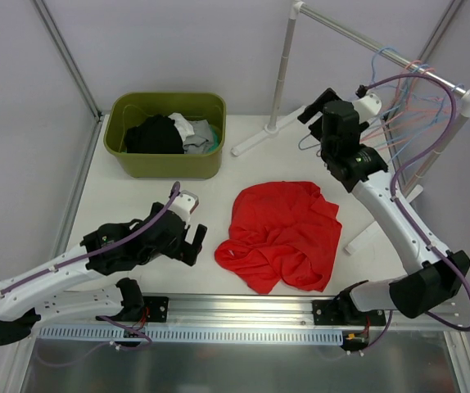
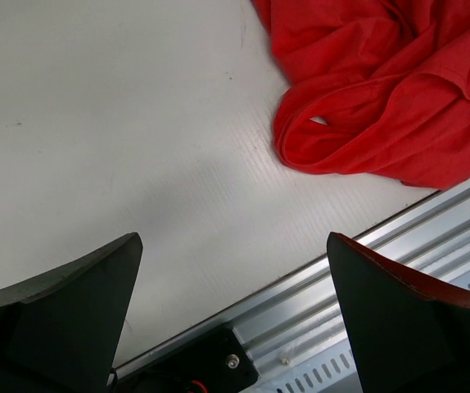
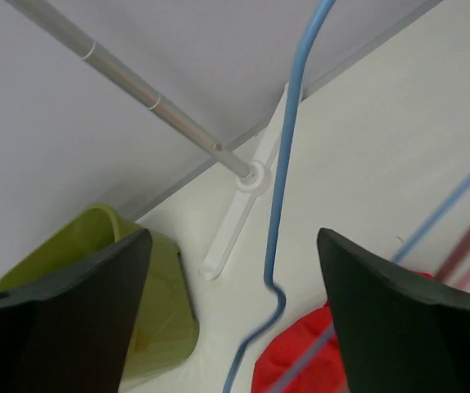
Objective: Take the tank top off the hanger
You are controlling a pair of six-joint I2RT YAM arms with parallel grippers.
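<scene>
The red tank top (image 1: 282,233) lies crumpled on the white table, off any hanger; it also shows in the left wrist view (image 2: 382,90) and the right wrist view (image 3: 300,364). My left gripper (image 1: 194,239) is open and empty, well above the table just left of the tank top (image 2: 231,319). My right gripper (image 1: 312,113) is raised beside the rack, open (image 3: 231,311). A bare blue wire hanger (image 3: 280,205) hangs between its spread fingers, not clamped.
Several thin hangers (image 1: 419,102) hang on the rack bar (image 1: 366,37) at the back right. The rack's white foot (image 1: 255,139) rests on the table. A green bin (image 1: 167,162) with dark and light clothes stands at the back left. An aluminium rail (image 1: 243,311) runs along the near edge.
</scene>
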